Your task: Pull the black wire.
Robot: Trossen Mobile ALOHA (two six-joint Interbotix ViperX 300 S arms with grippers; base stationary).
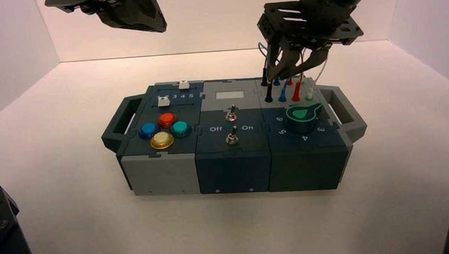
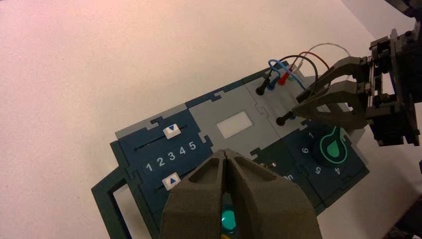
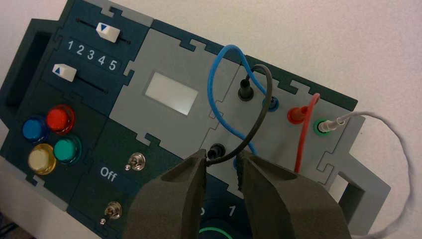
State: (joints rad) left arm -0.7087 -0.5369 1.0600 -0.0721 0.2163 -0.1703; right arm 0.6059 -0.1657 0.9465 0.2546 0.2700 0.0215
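Tabletop (image 1: pixel 176 236): pale, one broad stretch before the box (image 1: pixel 166 173), wide margins at both sides.
Box: straight near edge; one open handle (image 1: pixel 116 123) projecting left, another (image 1: pixel 351 114) right.
Buttons, four: yellow (image 1: pixel 162 141), blue (image 1: pixel 149 130), green (image 1: pixel 180 128), red (image 1: pixel 167 120), clustered on the left section.
Toggle switches, two: (image 1: pixel 232 136) and (image 1: pixel 231 113), mid-box.
Knob (image 1: pixel 301 117): green and black, right section.
Black wire (image 3: pixel 260 122): arched over the right far section, a black plug at each end, both seated in the panel; blue wire (image 3: pixel 212 89) looping close by, red wire (image 3: pixel 304 134) farther right.
Right claw (image 3: pixel 222 162): above the near black plug (image 3: pixel 215 151), fingers parted, a narrow gap between tips, the black wire crossing at them, not clamped.
Left claw (image 2: pixel 224 154): aloft beyond the box's left part, fingers closed together on nothing.
Far tabletop edge: straight, meeting a pale wall (image 1: pixel 216 27); side walls left and right.
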